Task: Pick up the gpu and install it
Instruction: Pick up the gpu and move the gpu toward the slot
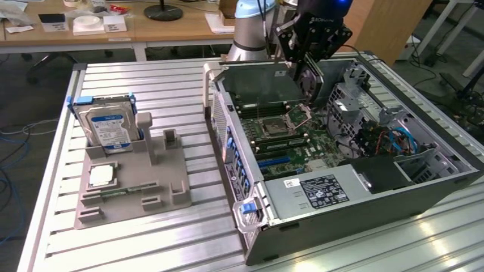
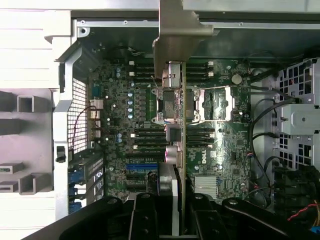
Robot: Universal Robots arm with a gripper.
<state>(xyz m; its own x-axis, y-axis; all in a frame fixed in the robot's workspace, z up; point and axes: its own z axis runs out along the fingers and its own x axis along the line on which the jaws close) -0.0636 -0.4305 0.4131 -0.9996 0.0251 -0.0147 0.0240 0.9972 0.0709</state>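
Your black two-fingered end effector (image 1: 309, 56) is clenched on the gpu (image 2: 172, 95), a thin dark circuit card that the wrist view shows edge-on. The card runs as a slim blade out from between the fingers (image 2: 145, 220) to its bent grey metal bracket (image 2: 176, 30) at the far end.

The card hangs inside the open grey metal computer case (image 1: 423, 187), above the green motherboard (image 1: 295, 136) and not touching it as far as the pictures show. In the wrist view its edge crosses over the processor socket. The blue expansion slot (image 2: 142, 166) lies off to one side, so judge the card as carried but not seated.

Expect it to be light and stiff, yet fragile. Its bare board and small parts would not stand squeezing or scraping. The sound hold is the one you have, flat across the two faces near the upper edge. It leaves the contact edge and the bracket free.

On the ribbed aluminium worktop (image 1: 151, 243), the grey plastic parts holder (image 1: 178, 170) stands well apart from the case, with the blue-labelled hard drive (image 1: 110, 127) upright in it.
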